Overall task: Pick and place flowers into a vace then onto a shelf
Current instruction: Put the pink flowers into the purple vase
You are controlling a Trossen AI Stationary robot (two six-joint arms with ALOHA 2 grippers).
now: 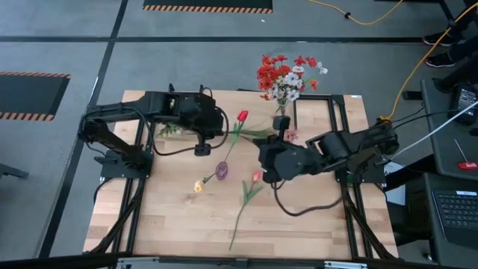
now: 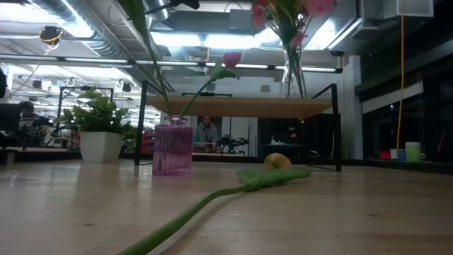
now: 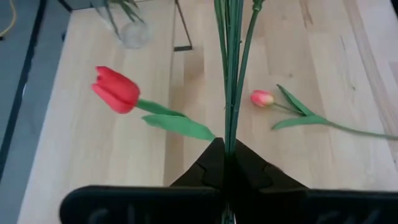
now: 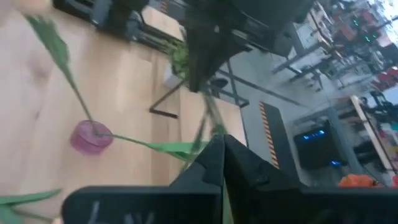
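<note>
My left gripper [image 1: 226, 128] is shut on a bunch of thin green flower stems [image 3: 231, 74] above the table's middle. These stems run toward my right gripper [image 1: 261, 147], which is shut on a green stem [image 4: 208, 127]. A red tulip [image 1: 243, 116] stands tilted with its stem in a small purple vase [image 1: 222, 170]. It also shows in the left wrist view [image 3: 115, 89]. A pink tulip [image 1: 256, 177] lies flat on the table. A glass vase with red and white flowers [image 1: 284, 75] stands on the shelf [image 2: 241, 107]. My left gripper pinches several thin green stems [image 3: 227, 134] between its two fingers. The stems run on straight ahead past the fingertips and are lifted clear of the table. My right gripper is shut on a green stem [image 4: 210, 134], which leads away toward my left arm. The view is blurred and the stem's part cannot be told.
A small green plant in a white pot [image 2: 99, 134] stands near the table's far left, under my left arm. The shelf's black legs [image 2: 337, 127] stand at both its ends. The near half of the tabletop [image 1: 179, 224] holds only the pink tulip's long stem [image 1: 239, 224].
</note>
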